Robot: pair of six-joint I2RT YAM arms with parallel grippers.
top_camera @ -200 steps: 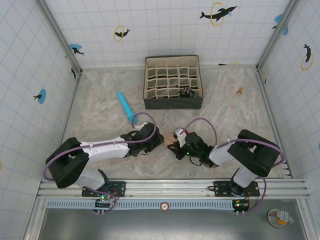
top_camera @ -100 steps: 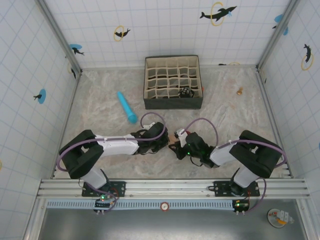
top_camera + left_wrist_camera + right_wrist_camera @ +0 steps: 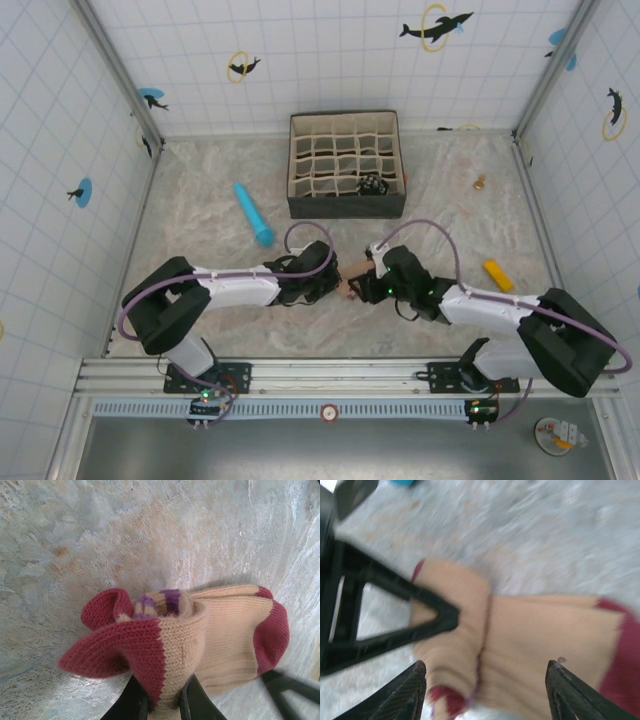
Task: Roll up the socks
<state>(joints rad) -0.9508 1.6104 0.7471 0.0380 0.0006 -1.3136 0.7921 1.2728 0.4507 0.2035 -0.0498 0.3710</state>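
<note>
Grip transfer is the recent change. The right gripper (image 3: 485, 672), closed a second ago, now stands with its jaws wide apart over the peach knitted sock with maroon toe and heel (image 3: 220, 630), touching nothing that the blurred wrist view can confirm. The left gripper (image 3: 164, 692), half open a second ago, is now clamped on the sock's turned-over edge. The right arm has also unfolded from its tucked pose, uncovering a small orange block (image 3: 497, 275) in front of the dark fabric box with gridded compartments (image 3: 347, 208) and to its right.

Judged from this, the bundle has passed to the left gripper, and the right one is free to take a new hold or push the fold further.

The sock lies on the table in front of the box, just right of its middle, between the two grippers. It is folded over at one end only, the rest still lying flat, with the purple-and-yellow striped cuff showing in the fold. One maroon flap sticks out loose, so the roll looks unfinished.
</note>
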